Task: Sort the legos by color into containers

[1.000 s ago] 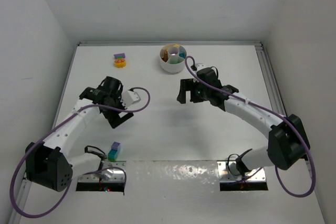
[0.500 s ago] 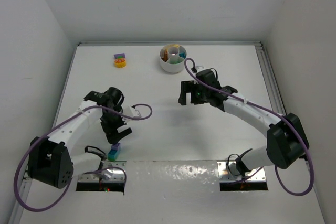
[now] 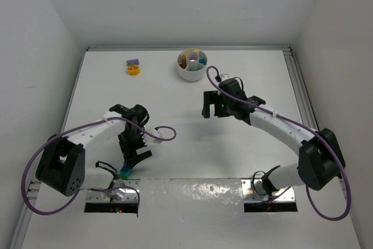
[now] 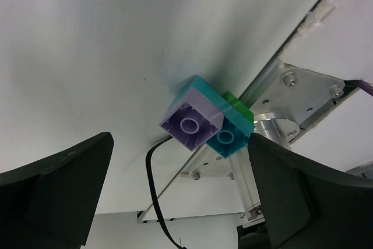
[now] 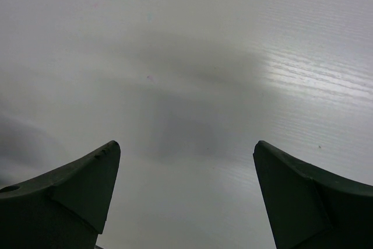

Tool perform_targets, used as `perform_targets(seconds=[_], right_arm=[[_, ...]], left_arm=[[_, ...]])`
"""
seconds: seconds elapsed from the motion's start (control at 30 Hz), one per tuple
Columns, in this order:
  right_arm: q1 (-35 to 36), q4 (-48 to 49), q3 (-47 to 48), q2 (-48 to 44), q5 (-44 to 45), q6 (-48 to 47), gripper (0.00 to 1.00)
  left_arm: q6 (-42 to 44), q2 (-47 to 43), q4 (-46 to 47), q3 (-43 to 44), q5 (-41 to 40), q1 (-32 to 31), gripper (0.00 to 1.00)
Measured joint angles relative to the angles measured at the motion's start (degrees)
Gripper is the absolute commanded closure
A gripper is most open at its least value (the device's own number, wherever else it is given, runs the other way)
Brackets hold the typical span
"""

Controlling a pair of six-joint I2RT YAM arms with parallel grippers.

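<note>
Orange, teal and seemingly green plastic bricks [image 3: 184, 60] are held in separate wedges of the round white dish [image 3: 189, 75] at the far edge of the white-walled table [image 3: 175, 91], while a purple-teal-green brick stack [image 4: 207, 122] at the near edge is framed by the spread fingers [image 4: 64, 185] of the left gripper [image 4: 179, 140], the right gripper [image 5: 186, 147] being spread likewise.

White worktop [image 3: 175, 126]: 1. Round white plastic dish w/ wedge sections [image 3: 189, 76]: 1; no. of sections not clear.

Small plastic bricks outside the dish: 5 total.
- By the left arm's base, 1 stack of 3: near purple brick [image 4: 191, 125], teal brick [image 4: 228, 135], green brick [image 4: 239, 107].
- At the far left, 2: far purple brick [image 3: 133, 61], orange-yellow piece [image 3: 134, 70].

Inside the dish: orange and teal pcs, too small to count.

Robot arms: 2, left arm [image 3: 87, 135] and right arm [image 3: 280, 126].
</note>
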Motion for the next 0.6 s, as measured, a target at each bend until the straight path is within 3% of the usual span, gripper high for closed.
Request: perform_targets(seconds=[0.53,0.6], right_arm=[[0.00,-3.10,-0.92,-3.56,4.35,-0.31,0.05],[0.00,-3.17,-0.98,-4.07,5.01,-0.46,0.05]], left_arm=[[-4.04,6.43,2.75,-0.28,-3.02,-0.76,0.07],[-4.94,6.19,2.97,-0.28,-3.65,-0.79,0.14]])
